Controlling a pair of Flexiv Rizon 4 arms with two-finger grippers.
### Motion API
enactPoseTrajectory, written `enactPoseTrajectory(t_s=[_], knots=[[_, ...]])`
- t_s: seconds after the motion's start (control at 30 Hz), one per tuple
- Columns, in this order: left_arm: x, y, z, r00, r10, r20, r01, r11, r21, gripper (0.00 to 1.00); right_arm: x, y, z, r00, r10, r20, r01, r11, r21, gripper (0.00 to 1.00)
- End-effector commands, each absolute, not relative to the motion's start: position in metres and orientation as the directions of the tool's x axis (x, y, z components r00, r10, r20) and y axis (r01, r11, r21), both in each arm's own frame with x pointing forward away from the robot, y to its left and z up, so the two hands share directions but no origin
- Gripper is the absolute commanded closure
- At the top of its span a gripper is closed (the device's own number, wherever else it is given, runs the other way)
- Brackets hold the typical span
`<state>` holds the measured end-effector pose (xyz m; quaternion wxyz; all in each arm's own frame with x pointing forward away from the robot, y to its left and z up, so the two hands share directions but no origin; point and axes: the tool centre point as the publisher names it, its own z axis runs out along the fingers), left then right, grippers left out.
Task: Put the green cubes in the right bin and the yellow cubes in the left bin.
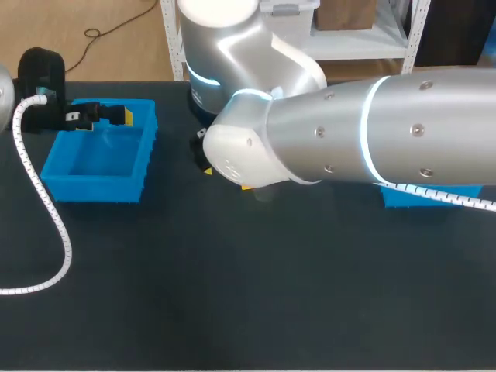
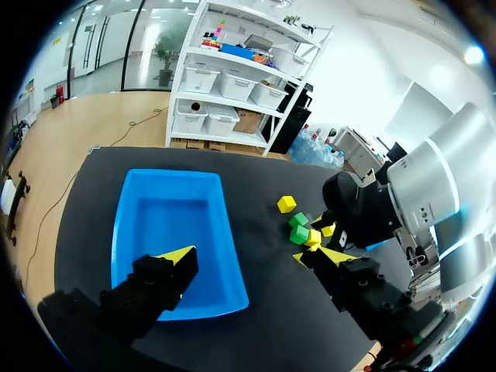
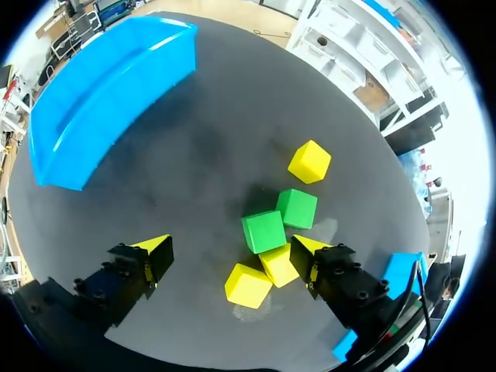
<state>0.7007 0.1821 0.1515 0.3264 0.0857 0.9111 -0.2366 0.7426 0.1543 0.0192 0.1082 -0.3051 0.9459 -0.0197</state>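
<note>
Three yellow plastic cubes [image 3: 248,284] and two green plastic cubes [image 3: 263,231] sat unsorted under the released right jaws, probably due to lower onto one; left jaws equally released.

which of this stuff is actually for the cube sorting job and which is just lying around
For the job:
two green cubes
three yellow cubes
left bin
right bin

Just there:
white coiled cable
black table
</note>
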Motion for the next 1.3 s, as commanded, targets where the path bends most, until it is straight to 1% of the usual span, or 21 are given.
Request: enactPoseTrajectory(t_s=[0.03, 1.3], knots=[[0.7, 0.184, 0.15, -0.768, 0.001, -0.64, 0.319, 0.868, -0.381, 0.0, 0.74, 0.152, 0.016, -0.788, -0.583, -0.199, -0.574, 0.812, -0.103, 0.0], [0.7, 0.184, 0.15, -0.768, 0.001, -0.64, 0.319, 0.868, -0.381, 0.0, 0.749, 0.151, -0.006, -0.772, -0.613, -0.17, -0.604, 0.79, -0.105, 0.0]])
